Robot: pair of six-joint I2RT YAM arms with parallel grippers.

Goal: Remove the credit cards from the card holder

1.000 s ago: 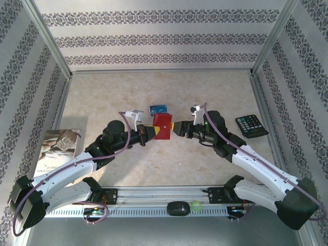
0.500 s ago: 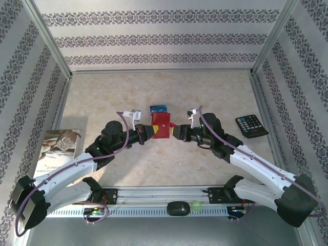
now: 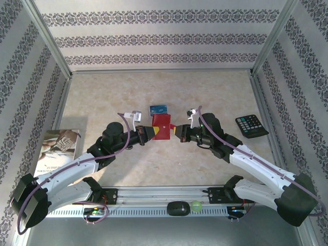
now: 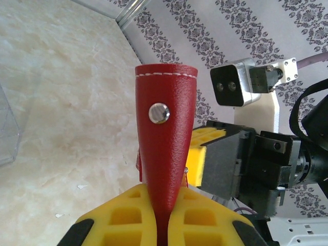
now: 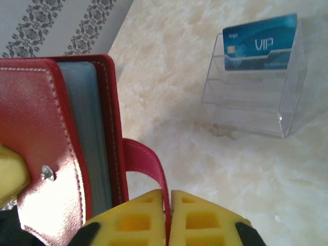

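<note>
I see left gripper [image 3: 151, 132] clamped on card holder [image 3: 163, 126], mid-table. Right gripper [image 3: 175, 130] pinched tight on its strap [image 5: 149, 163]; blue credit card [image 3: 159, 108] just behind.

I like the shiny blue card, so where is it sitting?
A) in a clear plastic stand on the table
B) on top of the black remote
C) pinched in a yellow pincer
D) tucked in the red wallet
A: the blue card stands in the clear plastic stand, apart from the red wallet.
</note>
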